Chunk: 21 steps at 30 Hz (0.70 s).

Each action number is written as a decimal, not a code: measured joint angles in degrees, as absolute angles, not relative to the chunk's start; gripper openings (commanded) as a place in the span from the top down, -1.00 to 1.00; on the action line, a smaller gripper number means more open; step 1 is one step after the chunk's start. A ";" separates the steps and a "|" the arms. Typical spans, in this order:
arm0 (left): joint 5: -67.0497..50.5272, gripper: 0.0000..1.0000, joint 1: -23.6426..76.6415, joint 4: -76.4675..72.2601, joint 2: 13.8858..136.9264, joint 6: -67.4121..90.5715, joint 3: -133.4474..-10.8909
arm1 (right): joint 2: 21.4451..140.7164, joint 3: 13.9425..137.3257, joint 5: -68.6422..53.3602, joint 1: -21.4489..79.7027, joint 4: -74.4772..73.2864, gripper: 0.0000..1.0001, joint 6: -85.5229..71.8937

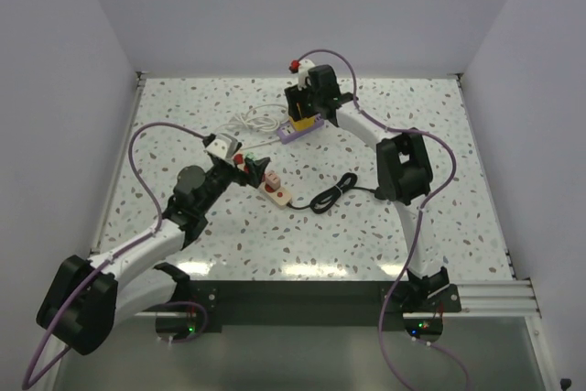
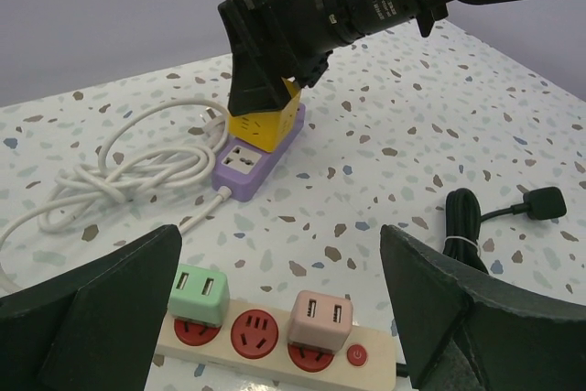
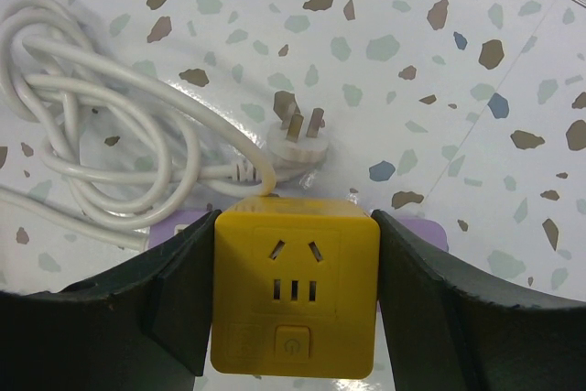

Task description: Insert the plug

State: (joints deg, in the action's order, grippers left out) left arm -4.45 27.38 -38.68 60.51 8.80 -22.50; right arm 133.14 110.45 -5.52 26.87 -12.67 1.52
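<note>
My right gripper (image 3: 295, 309) is shut on a yellow cube plug (image 3: 295, 290), both fingers against its sides, and holds it on the purple power strip (image 2: 252, 164). The cube (image 2: 265, 122) and strip show at the back centre of the table (image 1: 300, 125). The strip's white cable (image 3: 110, 153) lies coiled to the left, its white plug (image 3: 302, 139) on the table. My left gripper (image 2: 279, 318) is open and empty over a beige power strip (image 2: 265, 350) that carries a green adapter (image 2: 201, 295) and a pink adapter (image 2: 322, 320), with a free red socket (image 2: 254, 333) between them.
A black cable (image 1: 334, 191) runs from the beige strip (image 1: 276, 191) towards the right arm. Its black plug (image 2: 548, 201) lies on the table at the right. White walls enclose the speckled table (image 1: 439, 190).
</note>
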 measured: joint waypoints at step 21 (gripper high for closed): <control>-5.76 -0.93 27.35 -38.92 57.84 8.82 -21.63 | 133.47 110.59 -4.01 27.38 -13.08 0.97 0.03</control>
